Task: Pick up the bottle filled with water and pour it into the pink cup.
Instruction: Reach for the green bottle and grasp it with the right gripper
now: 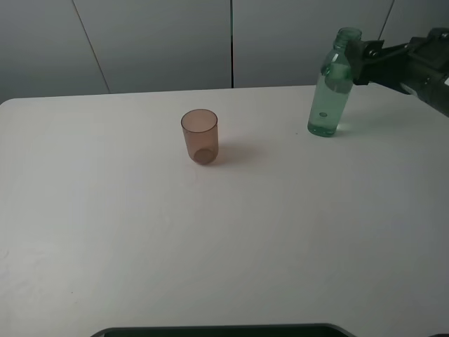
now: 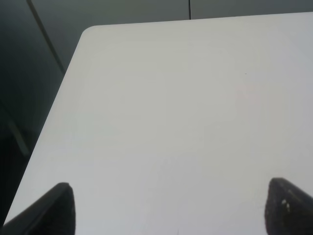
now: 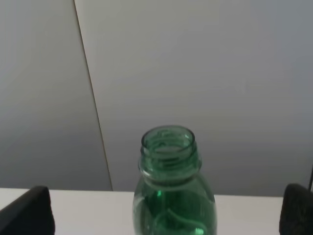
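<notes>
The green-tinted bottle stands upright and uncapped at the back right of the white table, with water inside. The pink cup stands upright and empty near the table's middle, well to the left of the bottle. My right gripper is open at the height of the bottle's neck, just to its right. In the right wrist view the bottle shows centred between the spread fingertips of the right gripper, which do not touch it. My left gripper is open and empty over bare table. It is out of the exterior view.
Grey wall panels run close behind the table's back edge. A dark base shows at the front edge. The left wrist view shows the table's rounded corner and a dark drop beside it.
</notes>
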Motion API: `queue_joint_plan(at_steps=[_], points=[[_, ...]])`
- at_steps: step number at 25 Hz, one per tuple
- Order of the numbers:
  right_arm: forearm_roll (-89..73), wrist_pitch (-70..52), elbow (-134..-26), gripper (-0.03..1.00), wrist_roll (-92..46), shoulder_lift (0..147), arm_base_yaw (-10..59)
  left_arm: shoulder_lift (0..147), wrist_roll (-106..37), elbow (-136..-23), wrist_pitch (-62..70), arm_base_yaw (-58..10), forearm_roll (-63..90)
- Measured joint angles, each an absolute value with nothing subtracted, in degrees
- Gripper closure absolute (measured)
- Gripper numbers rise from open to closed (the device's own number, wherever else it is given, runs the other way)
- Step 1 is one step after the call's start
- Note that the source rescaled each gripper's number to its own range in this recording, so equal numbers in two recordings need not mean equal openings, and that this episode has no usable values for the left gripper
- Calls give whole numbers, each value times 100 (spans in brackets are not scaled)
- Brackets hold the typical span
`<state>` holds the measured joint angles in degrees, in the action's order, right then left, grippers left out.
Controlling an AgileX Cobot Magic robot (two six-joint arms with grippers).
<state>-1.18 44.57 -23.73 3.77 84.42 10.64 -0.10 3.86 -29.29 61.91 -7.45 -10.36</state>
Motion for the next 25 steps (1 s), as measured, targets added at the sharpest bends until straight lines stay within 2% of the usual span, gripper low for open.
queue_joint_plan(at_steps=[4,12,21,25], points=[[-118,4837,-2373,-3,491,9080,1064,-10,386,-2929,6191,-745,-1036],[-107,6337,-2395,-3,656,10345,1064,-10,386,-2929,6191,-745,-1036],[-204,6449,-3019,-3,656,11099,1064,-10,386,-2929,6191,-745,-1036],[-441,6003,-3370,-3,646,11146,1064,-10,386,-2929,6191,-745,-1036]])
